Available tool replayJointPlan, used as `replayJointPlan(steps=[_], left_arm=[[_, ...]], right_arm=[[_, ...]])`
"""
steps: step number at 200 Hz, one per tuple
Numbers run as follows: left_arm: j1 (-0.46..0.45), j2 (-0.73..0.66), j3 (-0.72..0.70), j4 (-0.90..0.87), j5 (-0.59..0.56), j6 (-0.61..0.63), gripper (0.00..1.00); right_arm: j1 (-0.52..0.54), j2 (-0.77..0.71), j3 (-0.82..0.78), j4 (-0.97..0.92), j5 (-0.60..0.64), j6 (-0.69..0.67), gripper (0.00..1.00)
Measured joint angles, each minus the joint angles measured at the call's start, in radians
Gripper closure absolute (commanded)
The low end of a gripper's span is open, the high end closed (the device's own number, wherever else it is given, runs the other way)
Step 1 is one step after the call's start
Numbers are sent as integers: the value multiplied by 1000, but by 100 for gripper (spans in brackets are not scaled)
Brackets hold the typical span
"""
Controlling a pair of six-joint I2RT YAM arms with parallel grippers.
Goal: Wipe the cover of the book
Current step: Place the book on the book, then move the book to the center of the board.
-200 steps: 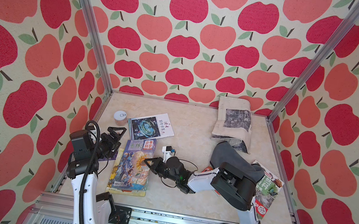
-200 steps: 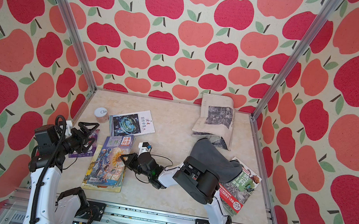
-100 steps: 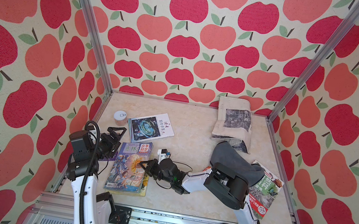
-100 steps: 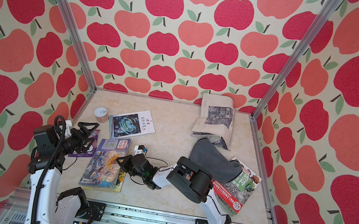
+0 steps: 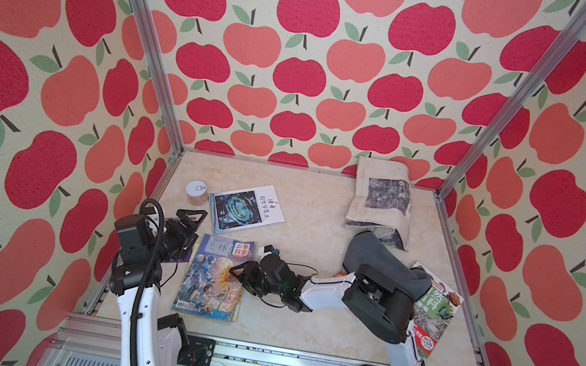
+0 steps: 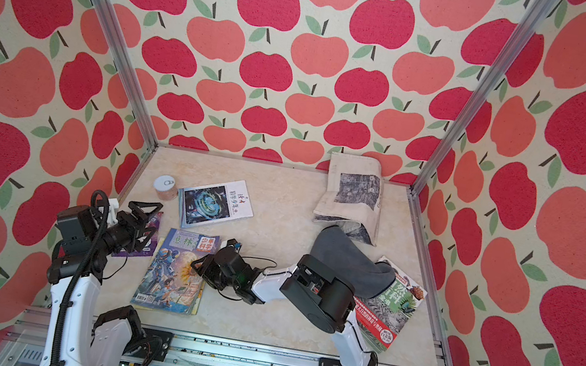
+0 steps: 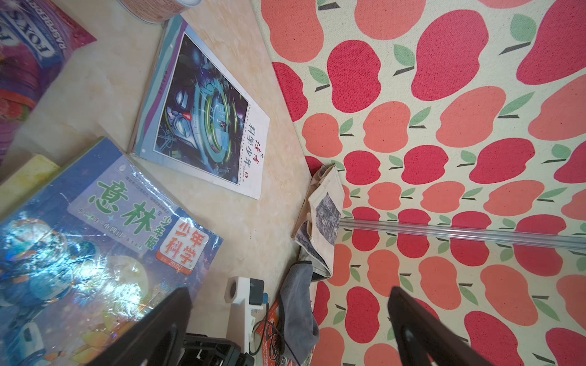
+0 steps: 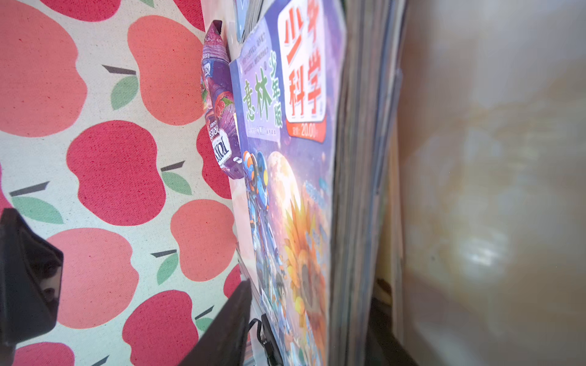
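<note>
The book point(image 5: 213, 279) point(image 6: 175, 273) has a blue cartoon cover and lies flat at the front left of the table. My right gripper point(image 5: 242, 274) point(image 6: 201, 265) is at the book's right edge. In the right wrist view the gripper point(image 8: 312, 294) is open, with one finger point(image 8: 228, 317) above the cover, the other under the pages, and the book point(image 8: 295, 190) between them. A grey cloth point(image 5: 382, 263) point(image 6: 347, 257) point(image 7: 298, 304) lies behind the right arm. My left gripper point(image 5: 192, 221) point(image 6: 146, 209) point(image 7: 290, 317) hovers open and empty left of the book.
A second book point(image 5: 247, 208) point(image 7: 203, 117) with a space picture lies behind the blue one, next to a small can point(image 5: 196, 192). A purple snack bag point(image 6: 140, 243) point(image 8: 218, 111) sits under my left gripper. A printed cloth bag point(image 5: 380, 202) is at the back right, and a green magazine point(image 5: 434, 316) at the right.
My right gripper's jaws have come apart at the book's right edge. The gripper and the book have shifted slightly down. The left arm has not moved.
</note>
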Motion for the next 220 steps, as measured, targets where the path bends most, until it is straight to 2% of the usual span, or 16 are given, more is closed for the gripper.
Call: replayJointPlan(steps=[7,28,61,88,110,136,154,174,196,220], left_arm=[[-6,-1,-10,1,-2,-1,1],[-43,-1,-39,3,-23,-8,1],[-178,57,-43,43,-95,-10,1],[-275,206,-29,87,-179,1,1],[-283,343,-2,124,-248,4,1],[-297,510,90,146,-353,30,1],[-307,628,178,159,-394,56,1],[-309,732,222,213,-404,74,1],[-309,810,227,254,-411,77,1],[-316,857,237,268,-430,95,1]], right_arm=[[0,-33,1,-51,2,-21,36],[-16,-122,8,-178,10,-79,33],[-89,-219,-21,-264,21,-149,32],[-144,-291,-100,-315,43,-222,28],[-183,-334,-126,-364,42,-306,23],[-235,-369,-113,-429,31,-431,13],[-295,-368,-74,-481,6,-531,12],[-412,-337,-9,-502,-69,-623,11],[-538,-227,121,-509,-178,-699,12],[-583,-84,265,-512,-290,-744,14]])
